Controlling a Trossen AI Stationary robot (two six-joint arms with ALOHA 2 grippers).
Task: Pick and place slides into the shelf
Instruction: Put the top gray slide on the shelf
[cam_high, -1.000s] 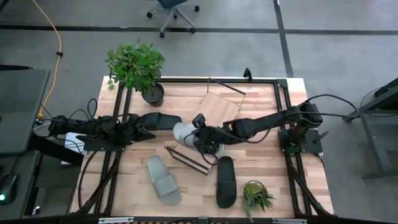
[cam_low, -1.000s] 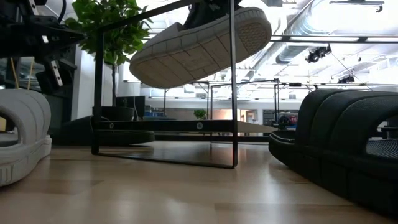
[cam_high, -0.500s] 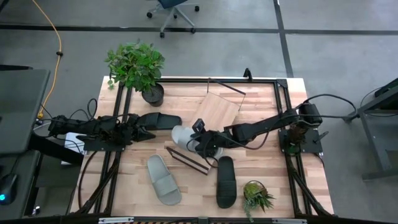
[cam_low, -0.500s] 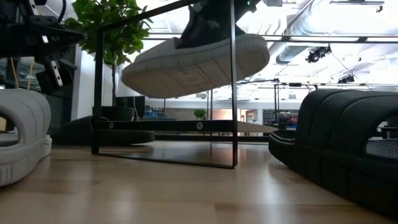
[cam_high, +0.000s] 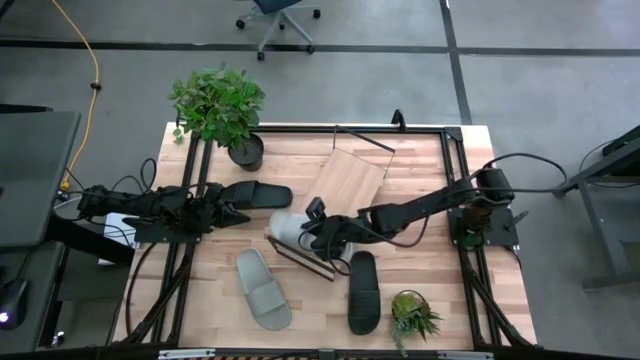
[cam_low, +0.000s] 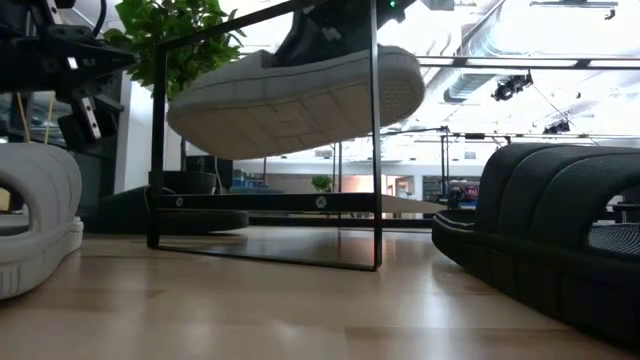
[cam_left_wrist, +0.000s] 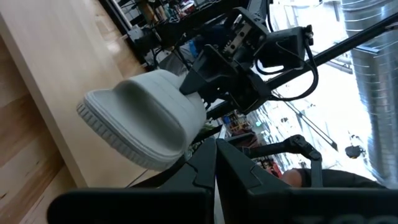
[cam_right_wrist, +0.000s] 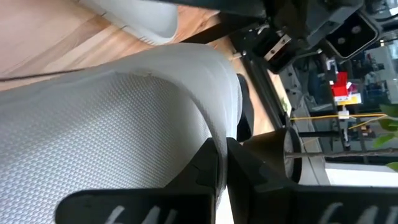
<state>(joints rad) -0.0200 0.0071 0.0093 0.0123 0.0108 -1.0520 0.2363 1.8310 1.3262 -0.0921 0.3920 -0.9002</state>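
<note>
- right gripper (cam_high: 312, 230) clamped on a pale grey-green slide (cam_high: 288, 226), held in the air over the shelf's (cam_high: 342, 182) wire end
- left gripper (cam_high: 240, 214) with fingers together, beside a black slide (cam_high: 256, 194); shelf board bare

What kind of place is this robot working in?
Probably a robotics lab or open workshop. The light wooden table stands on a grey concrete floor, exposed silver ceiling ducts run overhead, and a wheeled blue office chair stands nearby.
</note>
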